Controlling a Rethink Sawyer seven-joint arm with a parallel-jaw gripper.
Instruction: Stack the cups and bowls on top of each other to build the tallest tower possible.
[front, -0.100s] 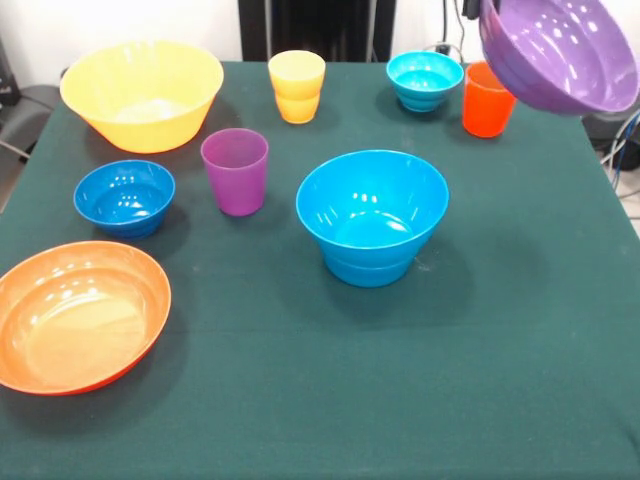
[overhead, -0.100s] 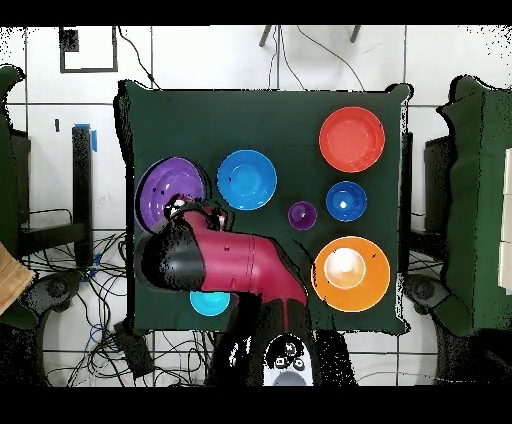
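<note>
From the front, you have the wide purple bowl (front, -0.100s: 562, 52) up in the air at the top right corner, tilted so its mouth faces the camera, above the orange cup (front, -0.100s: 487, 99). No tower exists yet: the other pieces are spread over the green table (front, -0.100s: 500, 350). The mid-blue bowl (front, -0.100s: 371, 215) stands near the middle and, judging by the ridge low on its wall, may be two nested. The purple cup (front, -0.100s: 235, 170), small dark blue bowl (front, -0.100s: 124, 197), wide orange bowl (front, -0.100s: 80, 314) and large yellow bowl (front, -0.100s: 141, 94) lie to its left, the yellow cup (front, -0.100s: 296, 86) and small cyan bowl (front, -0.100s: 424, 80) along the far edge. Only the gripper's fingertips show here, so you cannot tell how it pinches the bowl.

All these pieces look like thin glossy plastic: light, stiff and slippery. Expect a bowl held by its rim to swing and tilt, as the purple one does. The rim or upper wall is your only practical hold on the bowls; the cups are narrow enough to take across the body.

From overhead, the arm (overhead, -0.100s: 235, 262) reaches to the purple bowl, seen at the table's left side beside the mid-blue bowl. The gripper (overhead, -0.100s: 186, 210) sits at the bowl's near rim, evidently clamped on it, since the bowl hangs off the table.
</note>
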